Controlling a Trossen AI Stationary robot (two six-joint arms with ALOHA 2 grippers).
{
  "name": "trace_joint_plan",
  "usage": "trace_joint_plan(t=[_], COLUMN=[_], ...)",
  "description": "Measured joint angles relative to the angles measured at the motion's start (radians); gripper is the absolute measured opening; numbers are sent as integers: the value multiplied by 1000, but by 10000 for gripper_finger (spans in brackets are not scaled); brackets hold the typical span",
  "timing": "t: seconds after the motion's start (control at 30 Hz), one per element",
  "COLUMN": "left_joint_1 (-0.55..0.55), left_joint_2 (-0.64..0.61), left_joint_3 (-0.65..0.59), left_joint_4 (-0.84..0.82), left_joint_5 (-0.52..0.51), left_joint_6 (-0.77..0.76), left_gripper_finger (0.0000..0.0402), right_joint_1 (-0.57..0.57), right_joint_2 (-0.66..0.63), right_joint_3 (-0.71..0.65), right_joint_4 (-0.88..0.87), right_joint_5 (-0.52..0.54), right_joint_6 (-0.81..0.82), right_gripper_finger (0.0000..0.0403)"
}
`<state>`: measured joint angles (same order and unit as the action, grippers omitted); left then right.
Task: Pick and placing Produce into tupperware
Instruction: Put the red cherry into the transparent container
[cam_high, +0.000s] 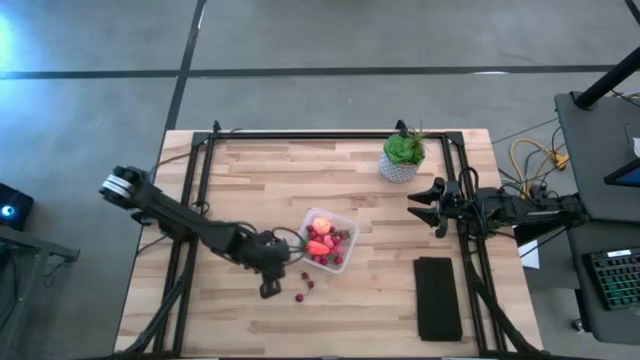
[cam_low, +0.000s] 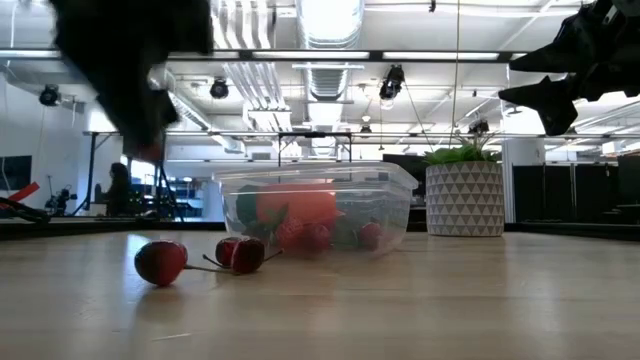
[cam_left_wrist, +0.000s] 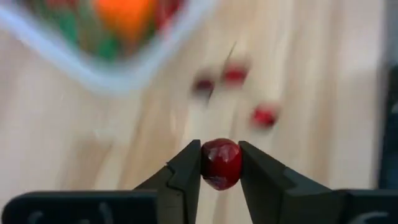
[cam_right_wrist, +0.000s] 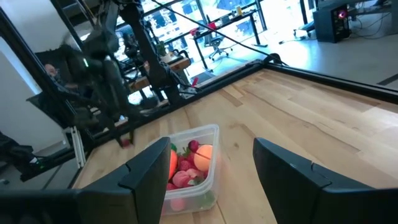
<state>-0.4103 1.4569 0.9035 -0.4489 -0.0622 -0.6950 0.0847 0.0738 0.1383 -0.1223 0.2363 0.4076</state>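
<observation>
Held piece: small dark-red round fruit (cam_left_wrist: 221, 163), pinched between both fingers of left gripper (cam_left_wrist: 221, 168), lifted off surface.
Tupperware: clear box (cam_high: 330, 240), mid surface (cam_high: 300, 180), lid off; holds orange/pink round fruit (cam_high: 320, 238) + several red pieces.
Loose produce: red cherry-like pieces (cam_low: 200, 260) w/ stems on surface, just beside box, near left gripper.
Left gripper: at box's near-left corner (cam_high: 272, 268).
Right gripper: (cam_high: 428, 208) fingers spread wide, holding nothing, raised near right edge.
Others: potted plant (cam_high: 402, 157) at far side; black slab (cam_high: 438, 298) at near right.

Bright overhead light — left wrist background blurred.
</observation>
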Motion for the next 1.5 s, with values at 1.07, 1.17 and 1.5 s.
trace_joint_plan(t=[1.07, 1.17, 1.5], left_joint_1=[-73, -64, -4], left_joint_2=[124, 195, 321], left_joint_3=[166, 166, 171], left_joint_4=[37, 75, 110], left_joint_5=[-57, -63, -35], left_joint_6=[753, 760, 756], left_gripper_finger=[239, 239, 215], right_joint_1=[0, 0, 0], right_joint_2=[8, 8, 8], right_joint_3=[0, 0, 0], right_joint_4=[0, 0, 0], right_joint_5=[0, 0, 0], right_joint_6=[0, 0, 0], right_gripper_finger=[221, 221, 221])
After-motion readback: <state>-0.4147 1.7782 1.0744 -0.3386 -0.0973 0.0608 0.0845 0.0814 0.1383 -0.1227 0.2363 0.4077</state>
